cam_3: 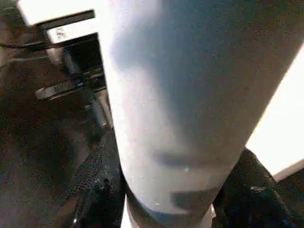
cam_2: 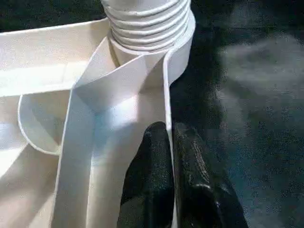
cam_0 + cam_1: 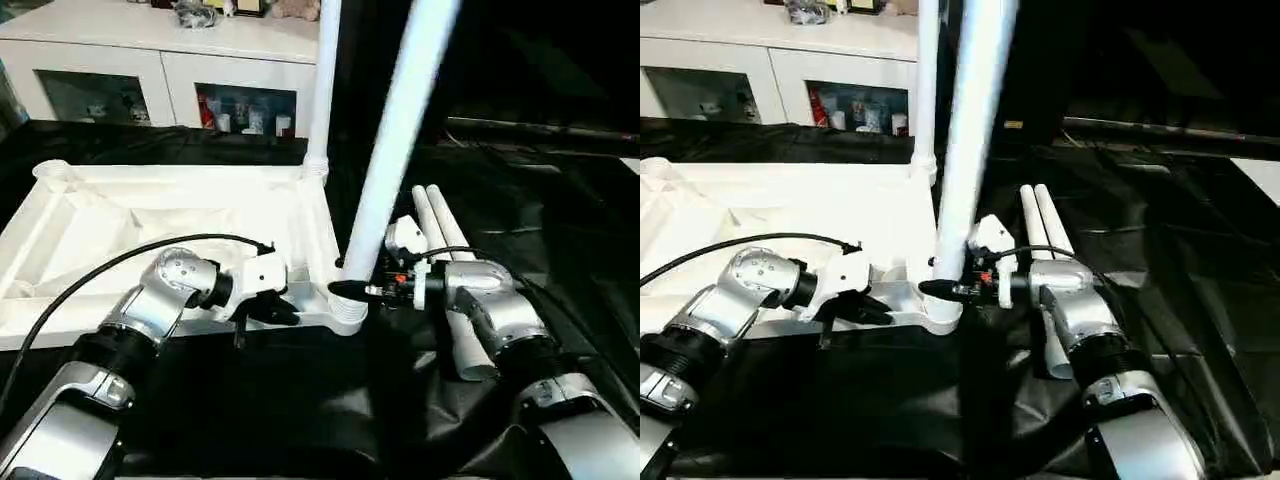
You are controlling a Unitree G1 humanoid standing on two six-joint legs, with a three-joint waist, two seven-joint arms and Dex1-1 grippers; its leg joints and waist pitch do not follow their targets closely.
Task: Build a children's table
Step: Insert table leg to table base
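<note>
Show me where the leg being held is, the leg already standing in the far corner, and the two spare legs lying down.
Held leg (image 3: pixel 385 190), left eye view, mid shaft.
Far corner leg (image 3: pixel 322 100), left eye view, lower shaft above its socket.
Spare legs (image 3: pixel 445 225), left eye view, the pair's far ends on the black cloth.

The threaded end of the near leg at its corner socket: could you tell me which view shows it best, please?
The left wrist view: the leg's threads sit in the tabletop's corner socket, close up. Both eye views show the whole leg tilted, its base beside the right gripper. The right wrist view shows its smooth shaft.
</note>
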